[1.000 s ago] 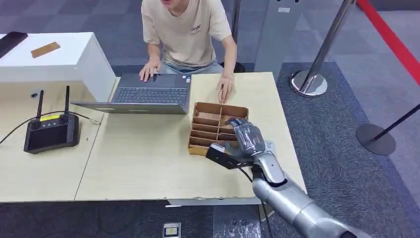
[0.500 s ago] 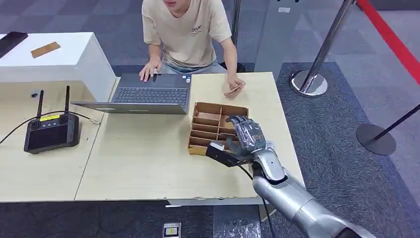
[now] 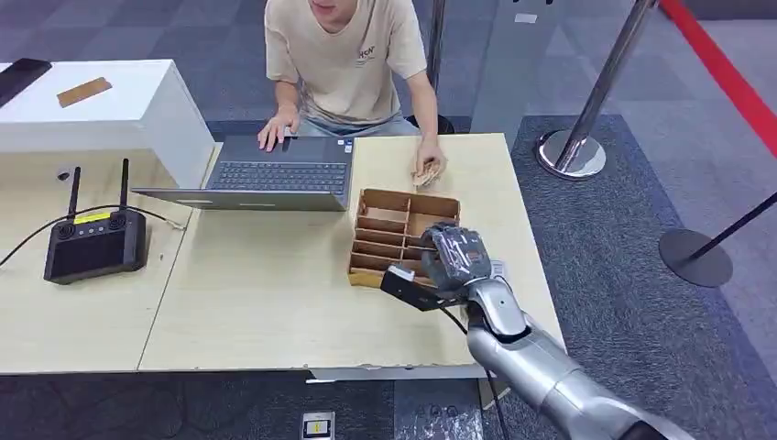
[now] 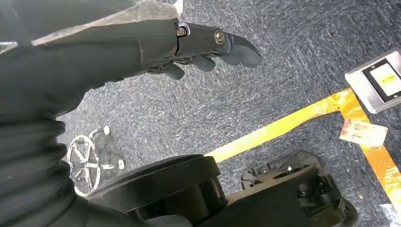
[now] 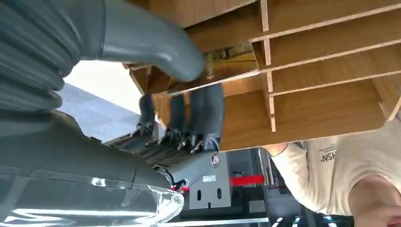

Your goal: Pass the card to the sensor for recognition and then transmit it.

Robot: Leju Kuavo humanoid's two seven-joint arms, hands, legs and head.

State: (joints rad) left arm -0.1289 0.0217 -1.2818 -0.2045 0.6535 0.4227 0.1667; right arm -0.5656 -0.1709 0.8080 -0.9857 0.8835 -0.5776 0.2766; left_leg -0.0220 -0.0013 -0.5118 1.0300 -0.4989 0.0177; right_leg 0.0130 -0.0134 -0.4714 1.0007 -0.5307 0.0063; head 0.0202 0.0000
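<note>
A slotted wooden box point(image 3: 386, 198) stands on the light table point(image 3: 266, 293), right of middle. My right hand point(image 3: 455, 257) is at its near right corner, fingers curled into the slots. In the right wrist view the thumb point(image 5: 156, 45) presses a yellowish card point(image 5: 232, 58) against a divider of the box point(image 5: 321, 109) while the dark fingers point(image 5: 203, 111) close from the other side. The black block point(image 3: 403, 285) with a cable just left of that hand is my wrist camera. My left hand point(image 4: 203, 49) hangs over the carpet, fingers out, holding nothing.
A person sits at the far side, one hand on a laptop point(image 3: 275, 174), the other hand point(image 3: 427, 170) holding something small by the box. A black controller point(image 3: 92, 243) lies at left, a white cabinet point(image 3: 101, 110) behind it. Stanchion bases point(image 3: 570, 151) stand to the right.
My right hand's fingers have curled tighter into the box. The person's hand by the box lifted off the table and picked up something small.
</note>
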